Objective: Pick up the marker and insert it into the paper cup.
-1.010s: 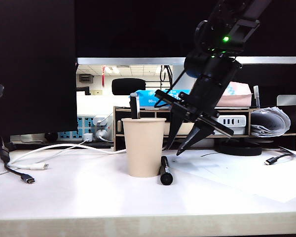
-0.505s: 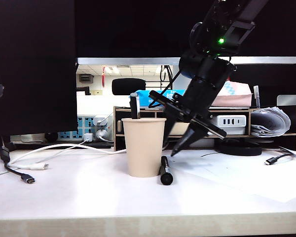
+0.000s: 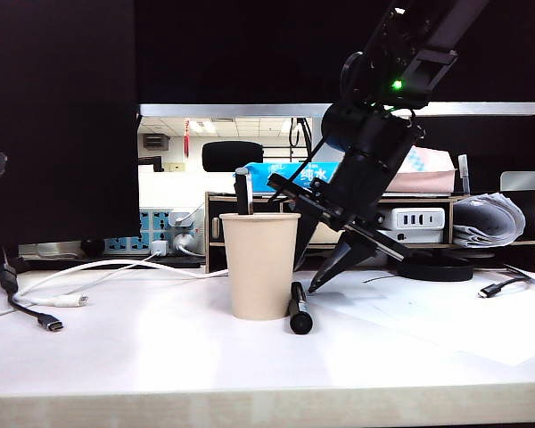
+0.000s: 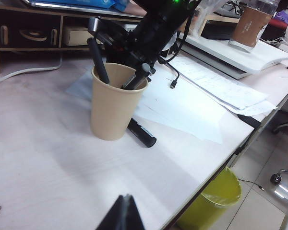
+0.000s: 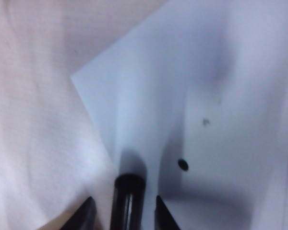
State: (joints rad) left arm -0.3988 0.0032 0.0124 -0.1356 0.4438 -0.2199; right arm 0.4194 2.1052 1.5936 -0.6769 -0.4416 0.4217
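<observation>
On the left, your left gripper (image 4: 123,216) hangs well back from the work, above the table (image 4: 48,158), its fingers pressed together and holding nothing. Near the middle stands the paper cup (image 3: 259,266), with 1 grey-topped marker (image 3: 242,191) upright inside it. Just to its right the marker (image 3: 298,308) lies flat on the table by the cup's base. Your right gripper (image 3: 314,267) slants down over it, jaws part open, 1 finger on either side of the marker's far end, nothing gripped.

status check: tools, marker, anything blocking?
Right tool open, straddling marker lying beside paper cup. Left tool parked, shut. Second marker already in cup.
</observation>
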